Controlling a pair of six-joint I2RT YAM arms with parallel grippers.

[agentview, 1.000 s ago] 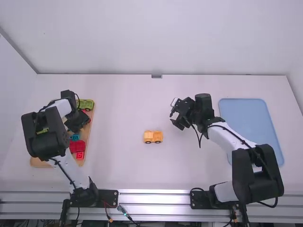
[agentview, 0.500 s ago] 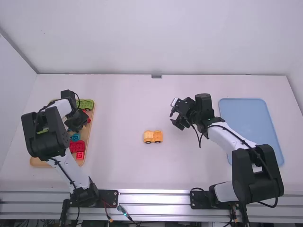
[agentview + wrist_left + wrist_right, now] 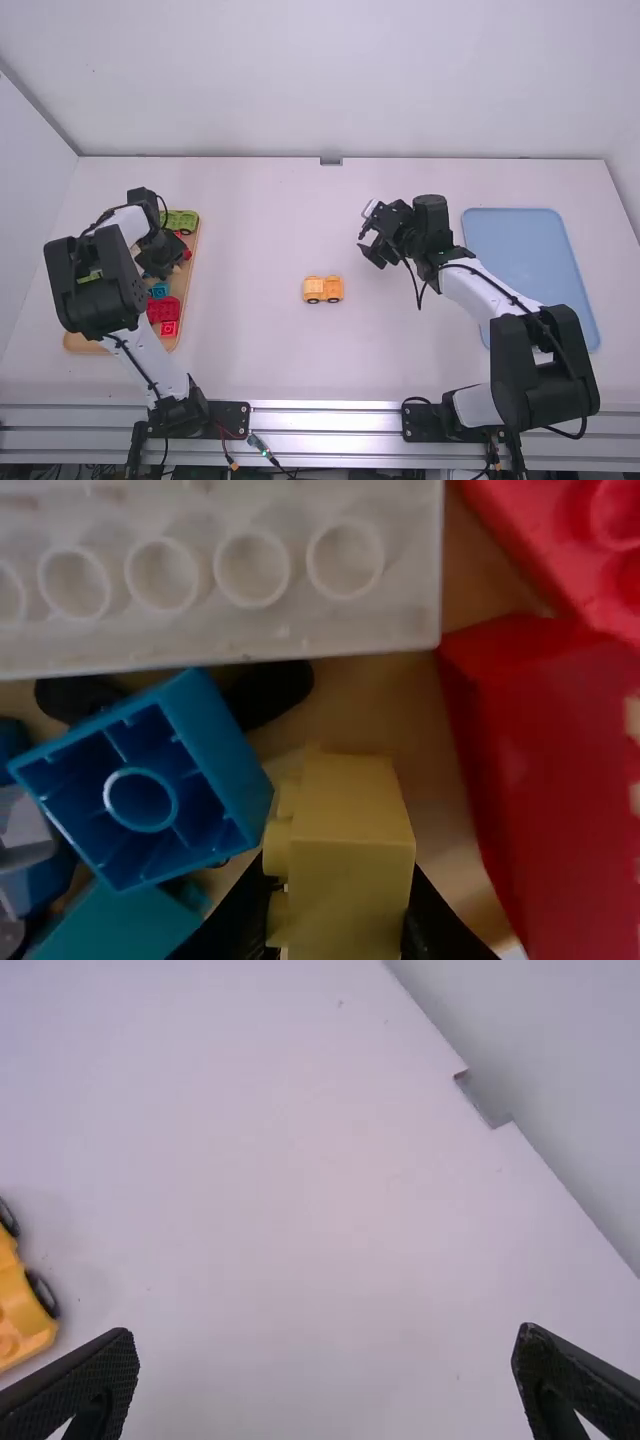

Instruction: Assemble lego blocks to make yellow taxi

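White walls [image 3: 340,80] behind a pale table [image 3: 250,350]. Near the middle, in the high view: yellow wheeled base [image 3: 323,289], upright on dark wheels. Sits well apart from both trays, nearer to the right gripper [image 3: 364,243] than to either. Partly visible, too, at the edge of the right wrist view.

Right gripper: poised above the table, fingers [image 3: 75,1385] spread wide, with nothing between.

Left gripper [image 3: 165,255]: down over the wooden tray [image 3: 85,344] at the table's left side. Pinches a yellow block [image 3: 345,870] between its fingers, studs turned out sideways (rather blurred so close to the lens). Just beside it, a blue block [image 3: 140,790], hollow side showing; cannot tell whether touching. Close by also: a teal block [image 3: 115,925], a white block [image 3: 200,575] with studs in a row, and a red block [image 3: 550,770] across a gap.

Elsewhere on the wooden tray: green wheeled piece [image 3: 182,221] at the far end, large red piece [image 3: 163,310] nearer the camera, small red block [image 3: 169,328] next to that. To the right, flat on the table, partly behind the right arm [image 3: 545,350]: blue tray [image 3: 525,260].
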